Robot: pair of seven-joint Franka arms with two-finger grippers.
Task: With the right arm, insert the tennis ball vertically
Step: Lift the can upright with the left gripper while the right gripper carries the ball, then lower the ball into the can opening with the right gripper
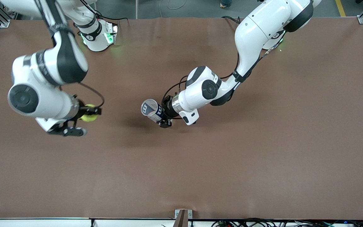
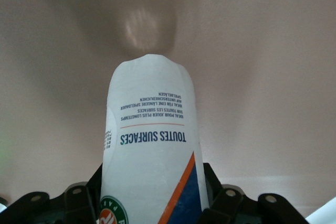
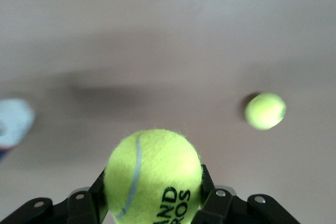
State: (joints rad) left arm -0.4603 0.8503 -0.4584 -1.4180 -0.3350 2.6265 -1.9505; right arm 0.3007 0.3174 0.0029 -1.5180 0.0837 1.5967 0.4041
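Observation:
My right gripper (image 1: 88, 115) is shut on a yellow-green tennis ball (image 1: 90, 118), held above the table toward the right arm's end. In the right wrist view the ball (image 3: 152, 174) fills the space between the black fingers (image 3: 210, 198). My left gripper (image 1: 163, 116) is shut on a white, blue and orange ball can (image 1: 150, 109) over the middle of the table. The can is tilted, with its open mouth pointing toward the right arm's end. In the left wrist view the can (image 2: 149, 129) rises from between the jaws. The can (image 3: 13, 121) shows faintly in the right wrist view.
A second tennis ball (image 3: 265, 111) lies on the brown table (image 1: 232, 157), seen only in the right wrist view. A small bracket (image 1: 183, 216) sits at the table edge nearest the front camera.

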